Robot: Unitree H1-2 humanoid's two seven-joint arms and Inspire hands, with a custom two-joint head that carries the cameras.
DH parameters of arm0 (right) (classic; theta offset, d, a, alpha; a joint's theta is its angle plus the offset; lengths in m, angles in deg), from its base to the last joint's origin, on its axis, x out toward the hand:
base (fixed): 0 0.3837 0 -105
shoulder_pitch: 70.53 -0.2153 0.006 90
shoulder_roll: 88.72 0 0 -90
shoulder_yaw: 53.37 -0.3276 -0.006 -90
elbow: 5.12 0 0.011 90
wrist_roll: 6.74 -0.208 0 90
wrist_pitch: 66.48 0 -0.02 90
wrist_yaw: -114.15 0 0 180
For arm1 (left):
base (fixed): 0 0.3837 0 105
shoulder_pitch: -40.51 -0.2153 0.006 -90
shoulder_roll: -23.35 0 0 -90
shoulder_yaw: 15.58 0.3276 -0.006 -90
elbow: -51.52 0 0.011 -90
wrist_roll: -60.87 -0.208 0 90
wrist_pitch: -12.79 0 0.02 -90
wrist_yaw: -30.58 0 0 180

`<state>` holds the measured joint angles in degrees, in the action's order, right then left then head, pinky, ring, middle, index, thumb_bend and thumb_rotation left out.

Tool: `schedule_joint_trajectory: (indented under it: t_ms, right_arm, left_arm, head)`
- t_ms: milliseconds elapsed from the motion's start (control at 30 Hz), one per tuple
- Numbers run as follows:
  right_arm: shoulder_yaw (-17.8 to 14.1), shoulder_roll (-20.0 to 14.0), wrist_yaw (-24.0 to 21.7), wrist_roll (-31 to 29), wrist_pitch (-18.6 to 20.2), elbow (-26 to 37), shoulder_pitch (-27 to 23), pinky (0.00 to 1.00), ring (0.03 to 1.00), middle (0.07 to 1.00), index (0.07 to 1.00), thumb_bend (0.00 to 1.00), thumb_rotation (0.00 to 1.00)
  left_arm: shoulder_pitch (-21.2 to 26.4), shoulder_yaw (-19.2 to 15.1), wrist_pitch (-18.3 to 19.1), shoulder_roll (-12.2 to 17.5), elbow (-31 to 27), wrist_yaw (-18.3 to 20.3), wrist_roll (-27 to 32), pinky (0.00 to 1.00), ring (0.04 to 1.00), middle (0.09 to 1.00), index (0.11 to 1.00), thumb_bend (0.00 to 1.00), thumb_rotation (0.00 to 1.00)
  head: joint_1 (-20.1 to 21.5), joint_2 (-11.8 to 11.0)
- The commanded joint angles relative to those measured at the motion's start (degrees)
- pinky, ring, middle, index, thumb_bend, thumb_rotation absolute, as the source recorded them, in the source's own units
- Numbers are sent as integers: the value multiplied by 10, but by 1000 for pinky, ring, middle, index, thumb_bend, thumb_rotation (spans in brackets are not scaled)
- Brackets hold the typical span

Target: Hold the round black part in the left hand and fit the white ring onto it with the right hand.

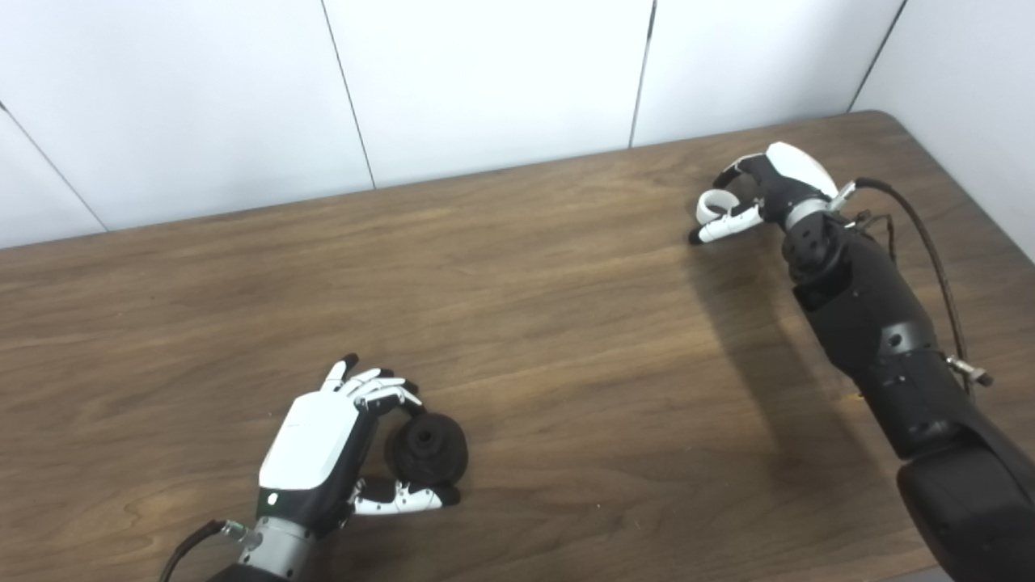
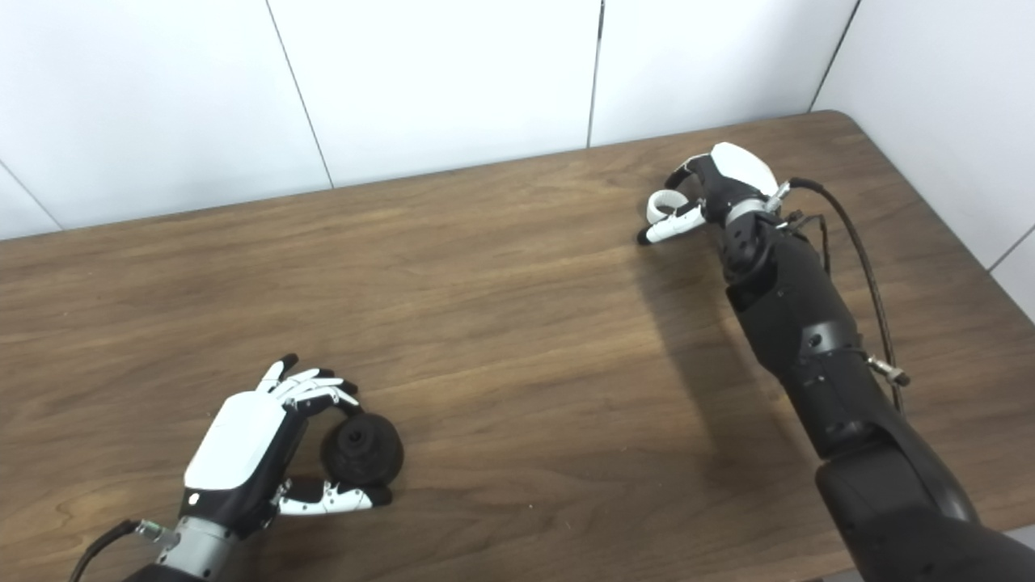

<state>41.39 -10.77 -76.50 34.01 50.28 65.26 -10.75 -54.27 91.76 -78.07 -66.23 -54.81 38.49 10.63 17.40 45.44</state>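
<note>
The round black part (image 1: 428, 449) lies near the table's front left, its hollow centre facing up and toward me. My left hand (image 1: 323, 444) wraps it from the left, with fingers (image 1: 386, 394) curled over its top and the thumb (image 1: 402, 498) under its near side. Far off at the back right, my right hand (image 1: 768, 190) hovers low over the table. It pinches the white ring (image 1: 710, 207) between thumb (image 1: 728, 226) and fingers, and the ring is roughly flat, its opening facing up. The two hands are far apart.
The brown wooden table (image 1: 566, 339) ends at white wall panels (image 1: 485, 81) behind and at the right. My right forearm (image 1: 873, 323), with a loose black cable (image 1: 930, 250) beside it, crosses the table's right side.
</note>
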Motion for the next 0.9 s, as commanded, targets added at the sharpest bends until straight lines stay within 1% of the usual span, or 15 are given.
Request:
schedule_joint_trajectory:
  t_ms: [0,300,533,600,733,767,800,833,867]
  right_arm:
    - [-6,-19,1,6,1,13,-19,878,983,923,704,789,280]
    - [-5,-20,5,1,1,14,-14,880,982,921,686,799,280]
    - [-7,-19,3,-1,1,13,-12,889,989,932,679,782,272]
    - [-4,-21,4,-3,1,13,-11,899,992,931,679,780,273]
    - [2,-23,10,-9,-1,14,-9,937,999,915,637,776,239]
    - [2,-22,16,-11,-3,14,-8,944,995,905,566,653,194]
    - [3,-22,21,-14,-4,14,-8,948,985,885,528,590,169]
    - [2,-21,27,-17,-7,15,-6,953,977,865,504,551,152]
    - [2,-21,33,-19,-8,16,-5,955,970,844,495,537,143]
  left_arm:
    - [-1,-10,13,17,6,14,-4,1000,860,755,484,522,54]
    - [-2,-10,8,17,9,9,-4,993,853,751,484,522,54]
    - [-2,-11,11,18,6,13,-6,997,859,755,484,522,53]
    - [-2,-11,11,18,7,12,-6,995,859,755,484,522,54]
    - [-2,-13,12,17,7,12,-3,992,858,754,484,523,52]
    - [-2,-13,12,17,6,13,-3,995,860,755,484,523,52]
    - [-2,-13,13,17,6,14,-2,997,861,755,484,523,52]
    - [-2,-14,13,17,5,15,-1,998,860,755,484,523,53]
    - [-2,-14,13,17,4,16,0,999,862,755,484,523,53]
  head:
    - [0,1]
    - [0,2]
    - [0,2]
    - [0,2]
    - [0,2]
    - [0,2]
    - [0,2]
    - [-1,5]
    - [-1,5]
